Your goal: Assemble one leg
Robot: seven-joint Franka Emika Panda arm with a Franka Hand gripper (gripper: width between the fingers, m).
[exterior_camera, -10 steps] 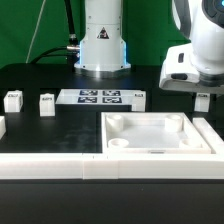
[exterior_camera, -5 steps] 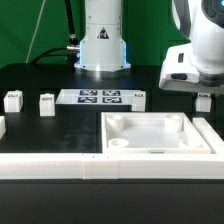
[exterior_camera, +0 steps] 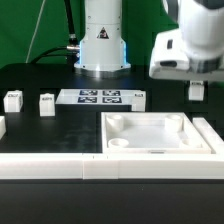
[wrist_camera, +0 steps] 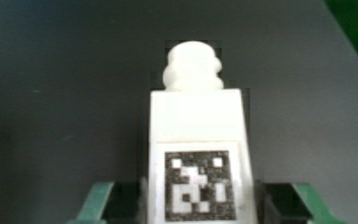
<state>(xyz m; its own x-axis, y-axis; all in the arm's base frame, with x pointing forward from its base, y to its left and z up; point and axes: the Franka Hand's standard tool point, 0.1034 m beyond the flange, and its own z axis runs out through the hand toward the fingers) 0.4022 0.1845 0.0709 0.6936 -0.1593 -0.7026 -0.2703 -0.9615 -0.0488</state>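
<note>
In the exterior view the gripper (exterior_camera: pixel 197 80) is cut off by the top and right frame edges, and its fingers cannot be told apart from the leg (exterior_camera: pixel 198 90) held below the hand. In the wrist view only two green fingers (wrist_camera: pixel 98 203) show. They are cropped at the frame edge and clamped on opposite sides of the leg. The leg hangs at the exterior view's right, beyond the far right corner of the tabletop (exterior_camera: pixel 160 150), apparently clear of the table. Its long axis is roughly level. The rounded peg (wrist_camera: pixel 190 68) points away from the fingers, and the marker tag (wrist_camera: pixel 197 185) faces the wrist camera.
</note>
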